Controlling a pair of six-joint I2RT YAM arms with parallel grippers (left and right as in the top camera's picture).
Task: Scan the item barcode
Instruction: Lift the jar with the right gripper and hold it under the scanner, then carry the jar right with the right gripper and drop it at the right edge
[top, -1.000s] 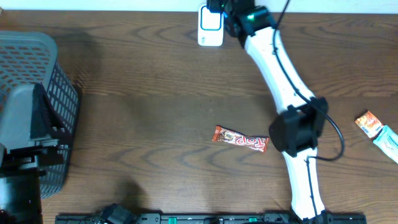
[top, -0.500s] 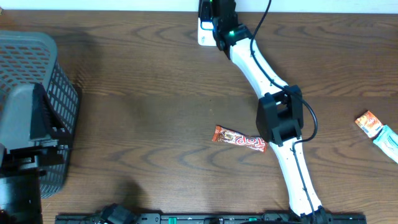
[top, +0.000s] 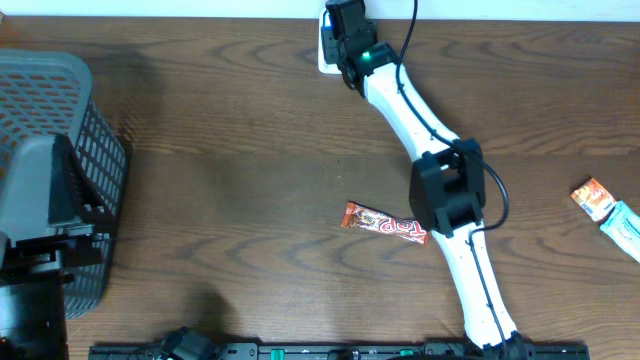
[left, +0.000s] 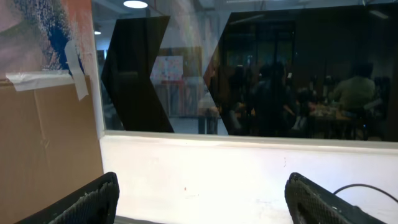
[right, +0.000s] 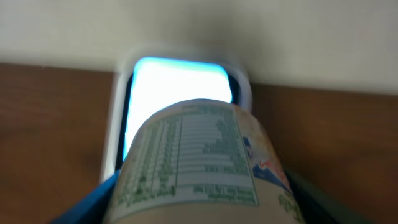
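The cup sits in the right claw, whose jaws stand about half open and press on its two sides. It is at the far edge of the table, just in front of the scanner. The scanner's lit window lies straight ahead of the claw and is partly hidden behind the cup. The cup's long axis runs away from the claw toward that window, so its far end points at the glass. The side with the nutrition panel faces up at the wrist camera. No barcode shows on that side, so it is probably elsewhere round the cup. The coming move likely ends with the claw letting go of the cup.

The right arm is the only one near. It reaches in a long diagonal from the near edge up and left to the scanner, almost fully stretched, passing just beside a candy bar.

The left claw is wide open and holds nothing. It is raised and faces a wall and window, well apart from the scanner.
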